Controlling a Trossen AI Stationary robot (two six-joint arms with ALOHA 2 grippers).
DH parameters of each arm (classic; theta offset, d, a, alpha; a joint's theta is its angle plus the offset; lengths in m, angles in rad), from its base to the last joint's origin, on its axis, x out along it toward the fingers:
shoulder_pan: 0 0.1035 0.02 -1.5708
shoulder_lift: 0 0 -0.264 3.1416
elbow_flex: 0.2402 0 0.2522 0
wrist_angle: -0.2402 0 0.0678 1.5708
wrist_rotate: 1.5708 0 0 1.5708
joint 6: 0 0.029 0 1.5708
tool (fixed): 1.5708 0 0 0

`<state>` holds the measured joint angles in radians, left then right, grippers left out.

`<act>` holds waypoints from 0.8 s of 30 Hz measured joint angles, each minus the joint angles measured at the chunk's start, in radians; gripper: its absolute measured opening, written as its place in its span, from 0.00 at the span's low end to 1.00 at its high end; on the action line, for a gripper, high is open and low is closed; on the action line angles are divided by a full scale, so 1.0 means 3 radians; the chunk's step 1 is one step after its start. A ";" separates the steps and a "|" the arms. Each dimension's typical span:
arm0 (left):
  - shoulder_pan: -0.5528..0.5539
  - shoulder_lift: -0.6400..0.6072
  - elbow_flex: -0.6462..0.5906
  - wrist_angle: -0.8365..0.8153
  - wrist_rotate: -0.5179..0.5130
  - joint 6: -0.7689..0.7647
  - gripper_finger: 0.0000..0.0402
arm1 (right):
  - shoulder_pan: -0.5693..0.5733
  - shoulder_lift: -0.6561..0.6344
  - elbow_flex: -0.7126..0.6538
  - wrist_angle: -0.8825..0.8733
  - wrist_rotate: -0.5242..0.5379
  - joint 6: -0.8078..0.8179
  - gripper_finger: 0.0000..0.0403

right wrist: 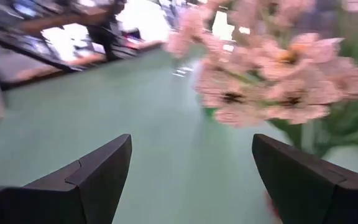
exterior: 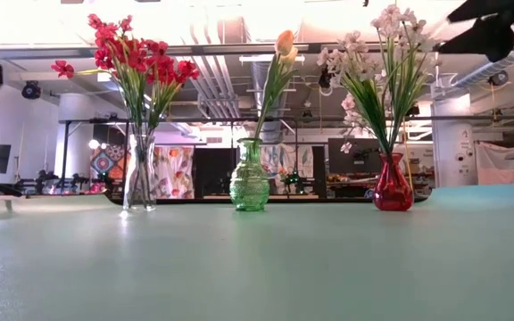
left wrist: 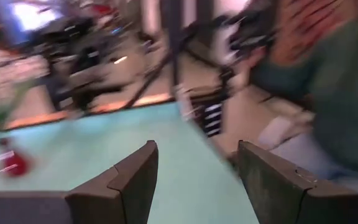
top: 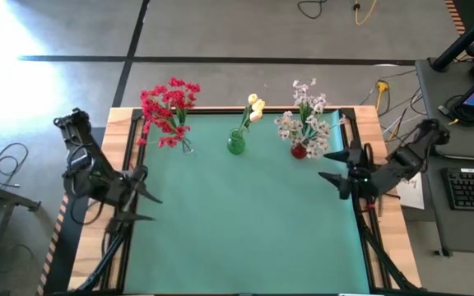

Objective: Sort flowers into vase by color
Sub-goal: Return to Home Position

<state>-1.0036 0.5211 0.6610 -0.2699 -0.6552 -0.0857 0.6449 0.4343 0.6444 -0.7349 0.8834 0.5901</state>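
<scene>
Green matting covers the surface [top: 245, 222], bare across its whole near half. Three vases stand in a row along the far edge. The red flowers [top: 169, 111] fill the clear vase [top: 187, 146], the yellow buds [top: 255, 108] stand in the green vase [top: 236, 144], and the pale sprays [top: 304, 119] stand in the red vase [top: 299, 150]. No stem lies loose on the matting, so the sorting looks done. The step in hand appears to be the retreat of both arms to rest.

The left gripper [top: 153, 208] hangs over the mat's left edge with its fingers half open and nothing between them, well apart from the clear vase. The right gripper [top: 323, 164] is spread wide and empty. It sits near the red vase, and its wrist view shows the sprays close ahead of the fingers [right wrist: 98, 171].

The right arm has the tighter clearance. Its next move should draw straight back toward the right edge, away from the blooms, before any turn that could sweep a finger through the sprays or tip the vase. Once clear of the row, it has open matting and the wooden border [top: 389, 222] beside it. The left arm has free room on every side.
</scene>
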 joint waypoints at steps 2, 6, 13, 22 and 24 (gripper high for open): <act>-0.0009 -0.0260 -0.0272 0.0273 0.0236 0.0070 0.51 | 0.0109 -0.0112 -0.0118 0.0186 -0.0118 -0.0121 0.81; -0.0007 -0.0694 -0.0764 0.0570 0.0296 0.0110 0.51 | 0.0229 -0.0226 -0.0388 0.0568 -0.0256 -0.0353 0.81; -0.0006 -0.1344 -0.1396 0.1043 0.0136 0.0453 0.51 | 0.0235 -0.0345 -0.0772 0.1434 -0.0544 -0.0697 0.81; 0.0015 -0.1723 -0.1679 0.1061 -0.0133 0.0708 0.51 | 0.0059 -0.0450 -0.1140 0.2517 -0.0889 -0.1436 0.81; 0.0030 -0.1727 -0.1680 0.1073 -0.0228 0.0761 0.51 | -0.0035 -0.0503 -0.1206 0.2565 -0.0975 -0.1445 0.81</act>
<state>-0.9945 0.0031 0.1570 0.0519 -0.7237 0.1425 0.6344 0.2833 0.2827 0.0346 0.5908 0.1565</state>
